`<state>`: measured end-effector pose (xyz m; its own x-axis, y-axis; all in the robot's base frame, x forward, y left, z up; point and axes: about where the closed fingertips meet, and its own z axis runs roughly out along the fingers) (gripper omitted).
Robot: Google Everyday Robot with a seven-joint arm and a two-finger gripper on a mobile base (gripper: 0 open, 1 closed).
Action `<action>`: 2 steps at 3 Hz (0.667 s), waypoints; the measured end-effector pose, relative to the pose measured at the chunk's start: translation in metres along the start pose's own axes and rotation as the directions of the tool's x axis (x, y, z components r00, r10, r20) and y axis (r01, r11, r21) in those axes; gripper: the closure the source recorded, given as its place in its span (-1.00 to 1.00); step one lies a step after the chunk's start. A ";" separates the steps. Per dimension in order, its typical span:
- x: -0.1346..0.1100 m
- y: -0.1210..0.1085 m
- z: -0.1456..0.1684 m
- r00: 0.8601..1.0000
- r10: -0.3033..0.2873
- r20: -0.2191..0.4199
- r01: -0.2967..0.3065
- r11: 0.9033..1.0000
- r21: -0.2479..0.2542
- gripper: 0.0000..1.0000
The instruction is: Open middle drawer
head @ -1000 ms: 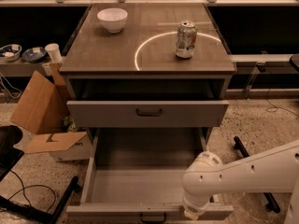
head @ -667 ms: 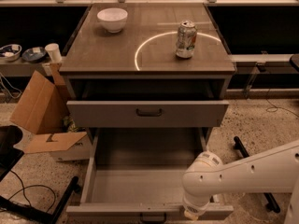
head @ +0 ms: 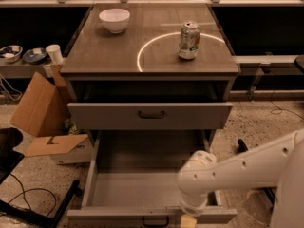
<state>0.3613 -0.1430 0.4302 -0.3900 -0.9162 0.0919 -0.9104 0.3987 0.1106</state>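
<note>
The arm has shifted slightly since a second ago. Camera view: the white arm (head: 237, 170) reaches in from the right, its wrist turned down. The gripper (head: 188, 220) sits at the front edge of the middle drawer (head: 133, 189), which stands pulled far out. Whether the gripper is open or closed cannot be told.

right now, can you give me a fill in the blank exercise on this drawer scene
1. The middle drawer is ___, not shut, and its grey inside shows.
2. The gripper is low at that drawer's ___ panel, to the right of its handle in the picture.
3. On the cabinet top, the can stands apart from a white ___.

Missing words: open; front; bowl.
</note>
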 end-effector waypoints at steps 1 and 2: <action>-0.022 -0.005 -0.025 0.997 -0.078 -0.022 0.078 0.997 0.027 -1.00; -0.026 0.000 -0.108 0.994 -0.091 -0.054 0.094 0.994 0.056 -1.00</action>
<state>0.3868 -0.1147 0.5350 -0.2979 -0.9450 0.1347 -0.9492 0.3082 0.0632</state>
